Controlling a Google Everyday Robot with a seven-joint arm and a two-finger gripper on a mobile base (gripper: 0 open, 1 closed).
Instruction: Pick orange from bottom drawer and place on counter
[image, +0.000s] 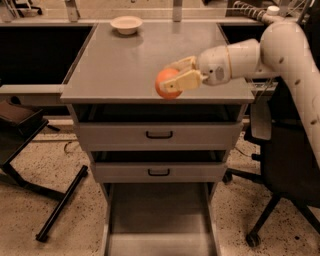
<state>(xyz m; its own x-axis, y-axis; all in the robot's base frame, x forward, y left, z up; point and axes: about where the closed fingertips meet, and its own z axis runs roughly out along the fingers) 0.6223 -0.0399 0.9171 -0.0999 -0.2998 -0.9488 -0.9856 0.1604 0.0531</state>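
Observation:
My gripper (172, 77) is shut on the orange (166, 85), a small round orange fruit. It holds the orange at the front edge of the counter (125, 62), the flat grey top of the cabinet; I cannot tell if the orange touches the surface. The white arm reaches in from the right. The bottom drawer (157, 220) is pulled out below, its flat grey floor bare.
A white bowl (126, 24) sits at the back left of the counter. Two shut grey drawers with black handles (159, 134) lie under the top. A black office chair (285, 170) stands to the right and a black stand (30, 150) to the left.

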